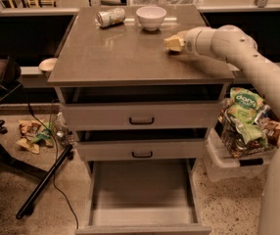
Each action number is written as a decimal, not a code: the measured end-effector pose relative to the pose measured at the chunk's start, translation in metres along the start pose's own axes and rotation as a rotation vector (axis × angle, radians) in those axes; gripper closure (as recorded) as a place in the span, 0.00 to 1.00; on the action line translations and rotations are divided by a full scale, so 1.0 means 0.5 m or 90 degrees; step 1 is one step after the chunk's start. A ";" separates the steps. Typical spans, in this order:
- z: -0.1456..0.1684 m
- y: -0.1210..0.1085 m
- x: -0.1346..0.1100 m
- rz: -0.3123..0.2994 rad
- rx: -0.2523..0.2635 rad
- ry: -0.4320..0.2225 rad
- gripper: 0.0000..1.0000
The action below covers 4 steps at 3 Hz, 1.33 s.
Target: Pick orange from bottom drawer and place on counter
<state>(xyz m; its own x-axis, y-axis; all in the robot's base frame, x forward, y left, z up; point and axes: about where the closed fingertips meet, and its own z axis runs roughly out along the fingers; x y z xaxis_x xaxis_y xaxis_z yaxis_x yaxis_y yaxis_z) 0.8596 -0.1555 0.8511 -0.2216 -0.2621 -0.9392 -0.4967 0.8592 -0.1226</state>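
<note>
The pincer (pixel 174 43) hung low over the right side of the worktop (pixel 120 58), at the end of the white arm (pixel 257 67) that reached in from the right. Whether it was open or closed could not be told. No orange showed anywhere in view. The bottom drawer (pixel 142 195) stood pulled out, and its visible grey floor held nothing, so the fruit was probably inside the pincer, though that could not be confirmed. If so, the relation that mattered was straight down: the slab lay just beneath the pincer, with bare surface running out to its left and toward the front edge. A round fruit has no long axis to line up, and this single arm was the only one available. Behind and to the left of the pincer stood a white bowl (pixel 151 17), near it but apart. Farther left a can (pixel 110 17) lay on its side, its label too blurred to read. Off the cabinet's right side, a green snack bag (pixel 242 104) in a bin carried the word "dang", the only legible writing.
</note>
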 end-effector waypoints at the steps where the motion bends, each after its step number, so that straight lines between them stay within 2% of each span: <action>1: 0.001 -0.001 0.003 0.004 0.002 -0.003 0.37; 2: 0.001 -0.001 0.004 0.005 0.002 -0.004 0.14; 3: -0.001 -0.001 0.006 0.007 0.003 -0.008 0.00; 4: -0.021 -0.012 0.000 0.003 0.014 -0.013 0.00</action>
<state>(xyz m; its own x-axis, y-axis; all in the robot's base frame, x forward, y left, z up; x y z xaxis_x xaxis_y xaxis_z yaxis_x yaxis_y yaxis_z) 0.8537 -0.1652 0.8554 -0.2068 -0.2488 -0.9462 -0.4764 0.8704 -0.1247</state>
